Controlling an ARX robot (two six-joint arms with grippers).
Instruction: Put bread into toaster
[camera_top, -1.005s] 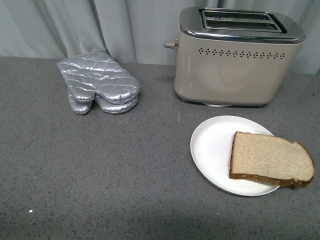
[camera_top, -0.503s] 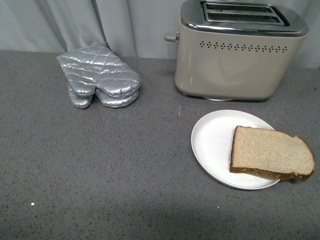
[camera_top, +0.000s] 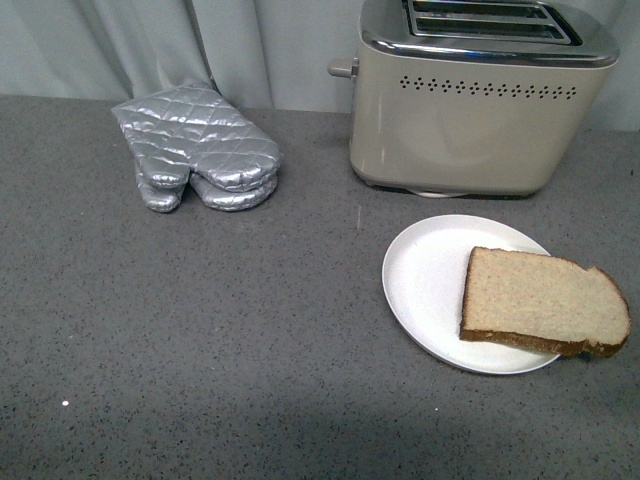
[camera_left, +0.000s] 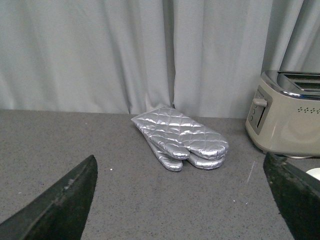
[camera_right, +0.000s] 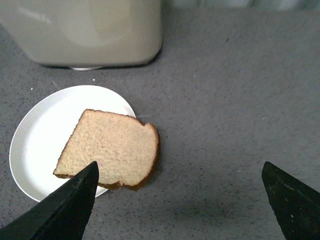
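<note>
The bread (camera_top: 540, 303) is a light-brown slice lying flat on a white plate (camera_top: 425, 280), its rounded end hanging over the plate's right rim. It also shows in the right wrist view (camera_right: 110, 149). The cream toaster (camera_top: 470, 110) stands behind the plate, chrome top and two slots up, lever on its left side; its lower body (camera_right: 90, 30) shows in the right wrist view and its left end (camera_left: 287, 117) in the left wrist view. My right gripper (camera_right: 180, 200) is open above the table, still well short of the bread. My left gripper (camera_left: 185, 200) is open and empty, facing the mitts. Neither gripper shows in the front view.
Silver quilted oven mitts (camera_top: 195, 150) lie at the back left, also in the left wrist view (camera_left: 180, 137). A grey curtain (camera_top: 200, 45) hangs behind the grey speckled table (camera_top: 200, 330).
The front view has tilted down a little: toaster, mitts and plate sit higher in the picture. Nothing on the table has moved.
</note>
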